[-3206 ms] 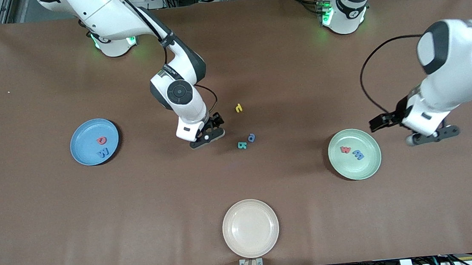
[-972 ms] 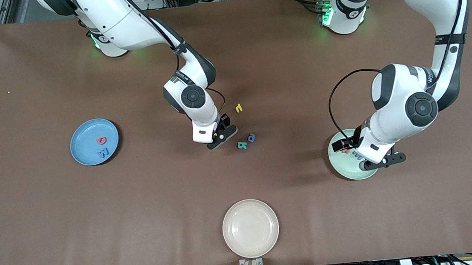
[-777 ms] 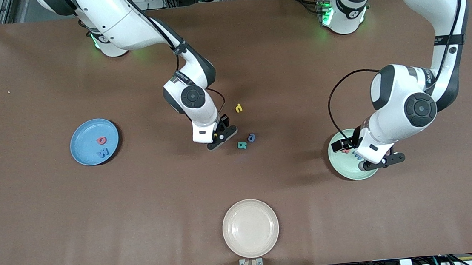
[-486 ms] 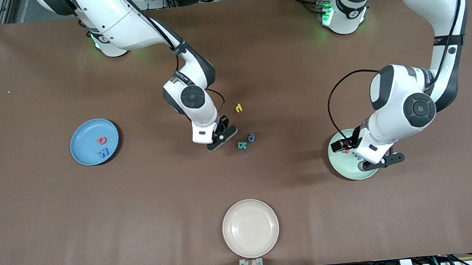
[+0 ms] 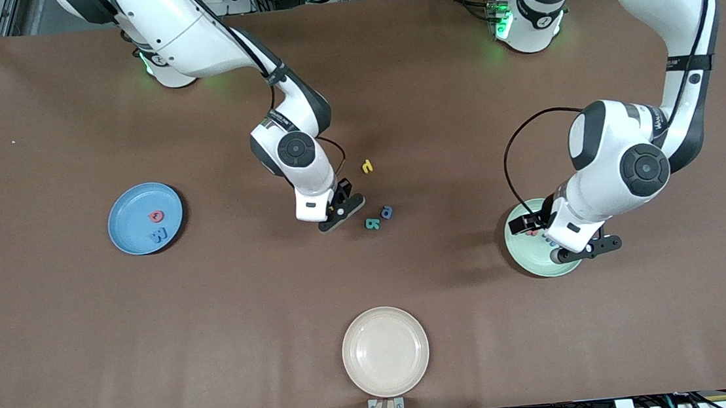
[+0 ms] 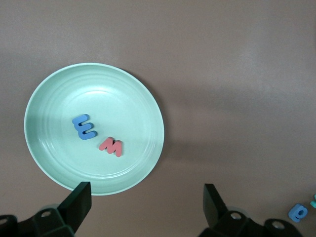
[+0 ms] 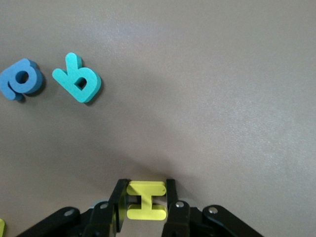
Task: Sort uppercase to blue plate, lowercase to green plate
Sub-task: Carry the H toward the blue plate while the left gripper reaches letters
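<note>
My right gripper (image 5: 339, 211) (image 7: 146, 198) is shut on the yellow H (image 7: 146, 200), low at the table beside the teal letter (image 5: 372, 223) (image 7: 77, 78). A blue rounded letter (image 5: 387, 212) (image 7: 19, 79) lies next to the teal one. The small yellow hooked letter (image 5: 367, 165) lies farther from the front camera. The blue plate (image 5: 130, 208) holds the red Q (image 5: 156, 216) and a blue M/W (image 5: 158, 234). My left gripper (image 5: 587, 250) (image 6: 145, 202) hangs open over the edge of the green plate (image 5: 539, 266) (image 6: 143, 94). That plate holds a blue m (image 6: 84, 127) and the red w (image 6: 111, 146).
A cream plate (image 5: 386, 351) sits at the table edge nearest the front camera, midway between the arms. The left arm's forearm covers much of the green plate in the front view.
The right gripper's fingers have closed onto the yellow H. The left arm swung in from beside the green plate to over it and has since barely moved.
</note>
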You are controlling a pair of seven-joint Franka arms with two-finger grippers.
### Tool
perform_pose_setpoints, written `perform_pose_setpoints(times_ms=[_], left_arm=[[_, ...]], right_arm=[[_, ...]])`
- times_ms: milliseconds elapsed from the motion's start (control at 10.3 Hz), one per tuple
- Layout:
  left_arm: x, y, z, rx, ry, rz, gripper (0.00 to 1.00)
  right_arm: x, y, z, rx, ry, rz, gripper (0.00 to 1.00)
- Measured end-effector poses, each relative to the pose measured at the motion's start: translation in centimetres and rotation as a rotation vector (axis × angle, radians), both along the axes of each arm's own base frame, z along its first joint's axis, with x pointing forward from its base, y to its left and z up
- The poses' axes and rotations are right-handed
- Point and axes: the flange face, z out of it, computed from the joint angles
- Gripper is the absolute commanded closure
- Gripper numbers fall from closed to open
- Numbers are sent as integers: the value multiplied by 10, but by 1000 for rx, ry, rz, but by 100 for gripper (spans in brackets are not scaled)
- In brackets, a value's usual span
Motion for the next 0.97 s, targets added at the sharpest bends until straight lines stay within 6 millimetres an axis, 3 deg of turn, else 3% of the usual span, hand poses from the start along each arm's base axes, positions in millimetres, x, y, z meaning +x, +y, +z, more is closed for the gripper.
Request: perform_pose_setpoints(times_ms=[486,777,972], left_arm=[[0,0,-2,1,3,6,0],[-2,-9,-3,4,10,49,0],[-9,-32,-4,9,18,84,0]], right_arm=[[13,-13,2,-7,-16,39,70],[44,-52,4,-19,-13,72,71],[57,-66,12,-25,-16,122,71]])
